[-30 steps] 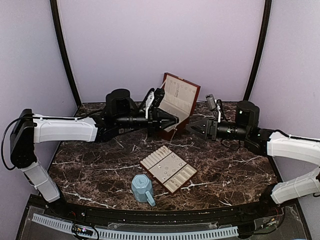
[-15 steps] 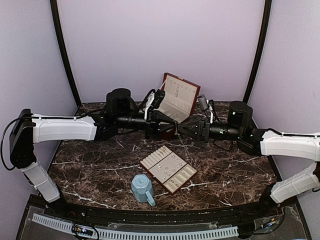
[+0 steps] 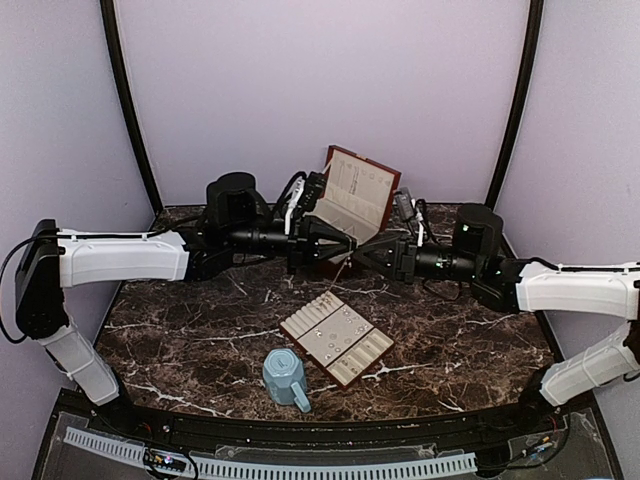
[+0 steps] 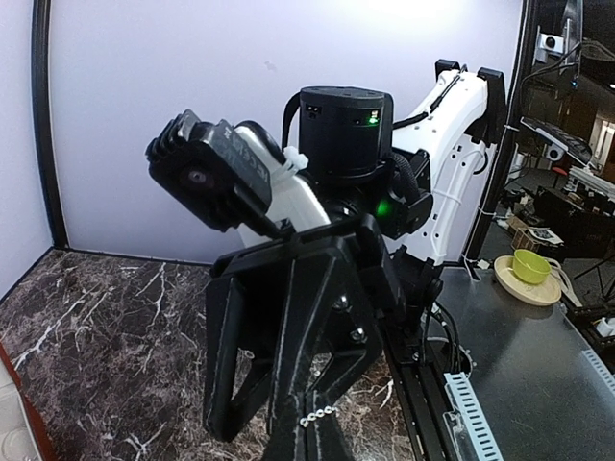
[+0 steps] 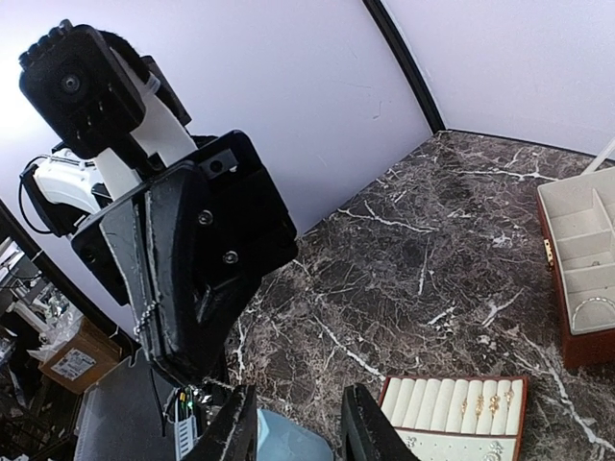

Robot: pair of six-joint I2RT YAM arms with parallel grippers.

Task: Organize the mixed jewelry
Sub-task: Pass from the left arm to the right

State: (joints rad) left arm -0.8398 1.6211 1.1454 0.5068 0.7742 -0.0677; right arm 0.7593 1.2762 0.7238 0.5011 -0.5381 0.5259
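Observation:
My left gripper (image 3: 350, 246) hovers above the table in front of the open brown box (image 3: 357, 196). It is shut on a thin silvery chain (image 4: 322, 415), which dangles beside its fingers (image 5: 144, 322). My right gripper (image 3: 364, 251) faces it almost tip to tip. The right gripper's jaws (image 5: 293, 427) stand apart with nothing between them. A thin silvery hoop (image 5: 594, 307) lies in a box compartment. Small earrings (image 5: 485, 401) sit in the rolls of the cream-lined tray (image 3: 360, 352).
A light-blue faceted mug (image 3: 285, 375) stands near the front edge, left of the tray. The box (image 5: 575, 357) sits at the back of the marble table with its lid leaning open. Purple walls close in the back and sides.
My right arm has reached left until its gripper meets the left gripper's tip, and its jaws have narrowed. The left arm has hardly moved and still holds the chain.

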